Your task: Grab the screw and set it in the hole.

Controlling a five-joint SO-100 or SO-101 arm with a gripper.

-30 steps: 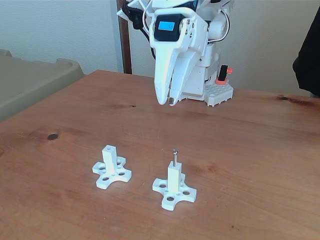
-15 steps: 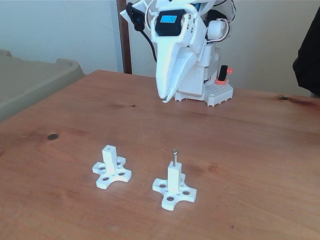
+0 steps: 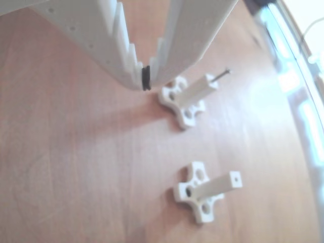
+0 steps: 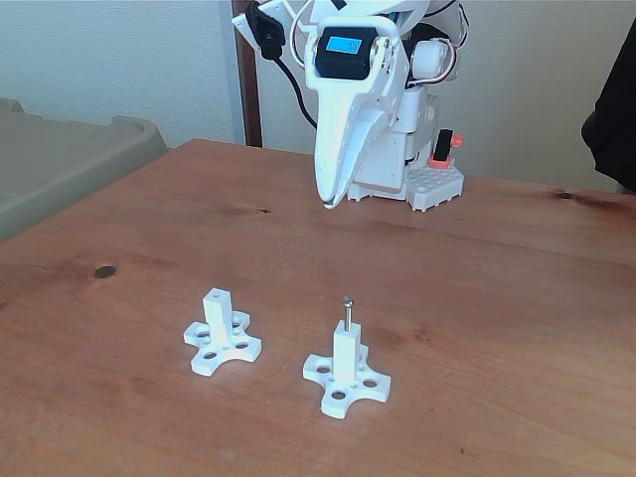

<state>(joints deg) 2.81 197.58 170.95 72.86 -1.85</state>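
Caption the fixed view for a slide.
Shut gripper raised above the table; screw stands in the right post, left post empty.

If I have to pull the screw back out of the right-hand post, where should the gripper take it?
Probably by the bare shank under the rounded head of the screw, which stands upright out of the tip of the post. Come straight down from above, with the gripper closing sideways across the shank, so the head stops it slipping.
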